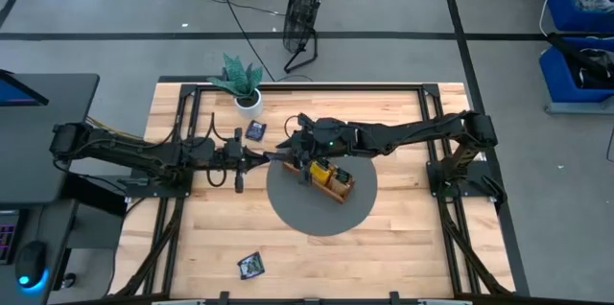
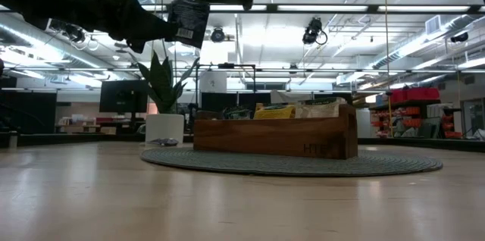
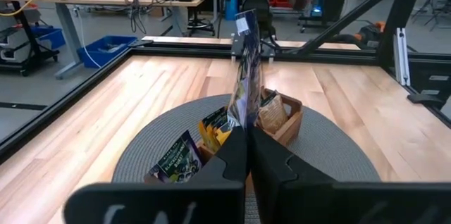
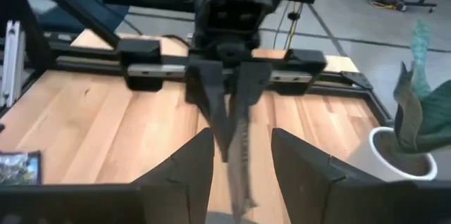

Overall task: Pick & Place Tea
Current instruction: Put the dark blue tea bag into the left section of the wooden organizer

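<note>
A tea sachet (image 3: pixel 243 69) is pinched in the closed left gripper (image 3: pixel 246 139) above the tray (image 3: pixel 282 122) — the right gripper (image 4: pixel 239 160) is held apart around it, jaws spread.

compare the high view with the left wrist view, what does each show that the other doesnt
Only the high view shows the potted plant, a dark sachet beside it, another sachet near the table's front edge, and the floor fan.

Only the left wrist view shows the sachets standing in the wooden tray up close, and desks in the room behind.

Both show the left gripper shut on a tea sachet, held up over the round grey mat.
</note>
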Tool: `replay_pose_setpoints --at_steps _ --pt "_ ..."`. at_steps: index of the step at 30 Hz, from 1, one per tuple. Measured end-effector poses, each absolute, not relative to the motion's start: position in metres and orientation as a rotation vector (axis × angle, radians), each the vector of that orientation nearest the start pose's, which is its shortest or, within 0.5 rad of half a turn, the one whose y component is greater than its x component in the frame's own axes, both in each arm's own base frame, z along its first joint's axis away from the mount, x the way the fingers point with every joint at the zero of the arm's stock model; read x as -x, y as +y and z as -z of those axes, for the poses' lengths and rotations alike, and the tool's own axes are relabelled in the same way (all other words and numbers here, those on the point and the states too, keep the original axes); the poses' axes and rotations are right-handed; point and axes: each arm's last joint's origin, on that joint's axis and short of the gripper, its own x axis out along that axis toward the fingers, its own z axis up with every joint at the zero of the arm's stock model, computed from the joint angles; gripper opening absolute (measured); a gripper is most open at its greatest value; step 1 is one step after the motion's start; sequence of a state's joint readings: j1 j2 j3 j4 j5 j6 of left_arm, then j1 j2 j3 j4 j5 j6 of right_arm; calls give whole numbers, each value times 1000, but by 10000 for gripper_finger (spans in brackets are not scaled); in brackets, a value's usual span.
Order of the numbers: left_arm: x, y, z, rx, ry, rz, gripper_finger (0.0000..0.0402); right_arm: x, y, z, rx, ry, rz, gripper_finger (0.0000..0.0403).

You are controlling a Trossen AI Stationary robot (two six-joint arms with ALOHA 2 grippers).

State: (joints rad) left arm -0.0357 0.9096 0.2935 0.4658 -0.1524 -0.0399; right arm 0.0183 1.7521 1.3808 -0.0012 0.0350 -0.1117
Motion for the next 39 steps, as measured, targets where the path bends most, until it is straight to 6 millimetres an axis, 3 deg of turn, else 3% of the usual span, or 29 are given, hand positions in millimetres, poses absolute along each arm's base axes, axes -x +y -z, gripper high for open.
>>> replay_pose_setpoints --at_steps 6,13,16,21,23,32,39 --pt "-188 -2 -205 25 142 -119 7 -413 5 -282 103 417 0 151" --pt "-188 -2 -206 18 138 -118 5 -413 5 -284 102 393 -1 144" --pt "-188 -2 -206 17 138 -118 10 -413 5 -284 96 393 -28 116" --pt "-188 -2 -206 16 133 -115 6 -413 5 -284 88 398 -31 26" --pt "-188 -2 -206 16 132 -115 7 -413 5 -284 89 398 -29 9" --pt "-188 -1 -208 6 116 -159 66 -410 3 -285 39 424 53 3" --pt "-184 0 -206 -33 160 -194 106 -403 1 -274 -6 513 120 1"
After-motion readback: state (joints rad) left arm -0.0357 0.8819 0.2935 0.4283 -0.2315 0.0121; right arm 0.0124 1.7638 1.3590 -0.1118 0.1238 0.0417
